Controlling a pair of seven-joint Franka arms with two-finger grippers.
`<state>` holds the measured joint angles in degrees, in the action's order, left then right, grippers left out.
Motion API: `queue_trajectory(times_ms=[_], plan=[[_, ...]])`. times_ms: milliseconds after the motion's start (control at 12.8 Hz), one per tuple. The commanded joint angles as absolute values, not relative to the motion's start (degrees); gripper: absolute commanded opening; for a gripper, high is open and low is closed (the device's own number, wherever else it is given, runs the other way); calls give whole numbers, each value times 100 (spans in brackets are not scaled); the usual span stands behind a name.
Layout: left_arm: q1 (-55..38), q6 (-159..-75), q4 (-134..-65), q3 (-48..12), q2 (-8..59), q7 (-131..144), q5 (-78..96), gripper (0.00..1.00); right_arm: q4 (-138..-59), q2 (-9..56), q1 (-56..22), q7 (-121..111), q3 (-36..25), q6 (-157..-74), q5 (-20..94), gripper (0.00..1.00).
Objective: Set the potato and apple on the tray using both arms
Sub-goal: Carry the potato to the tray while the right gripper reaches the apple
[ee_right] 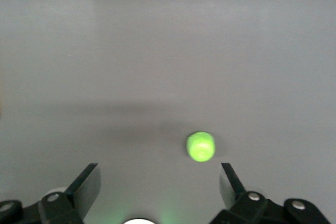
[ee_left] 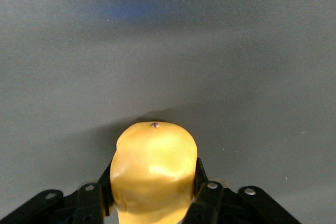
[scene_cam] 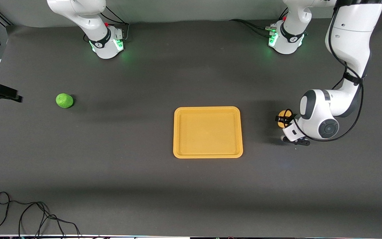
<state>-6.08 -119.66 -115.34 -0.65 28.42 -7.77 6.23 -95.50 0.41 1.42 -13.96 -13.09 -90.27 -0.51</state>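
Pinching the potato (ee_left: pixel 152 174) between its fingers, the left gripper (scene_cam: pixel 284 119) sits beside the tray (scene_cam: pixel 207 154); right gripper (ee_right: pixel 157 192) spread wide above the apple (ee_right: pixel 200 146).

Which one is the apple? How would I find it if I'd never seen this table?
Start at the yellow-orange tray in the middle of the dark table and look toward the right arm's end. The apple sits there alone on the bare mat, under the open right gripper. It is small, round and bright green, unlike the tan potato clamped in the left gripper.
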Motion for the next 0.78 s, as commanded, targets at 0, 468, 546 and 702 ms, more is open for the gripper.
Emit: queue_trajectory(times_ms=[0,468,546,702], plan=[[-598,-11019,-11148,-18,2506,-827,545,0,-10972,-1243,105,-1635,-1590,-9570,-403,100],[-1615,-10621,-9536,-308,2864,1500,1326,0,-12638,-2470,97,-1818,-2083,-10195,-826,100],[-1843,-11122,-9527,-308,2996,1860,1414,0,-12795,-2478,97,-1845,-2100,-10265,-826,100],[-2292,-11836,-9484,-308,3382,2511,1415,3,-13207,-2487,88,-1986,-2284,-10615,-817,100]])
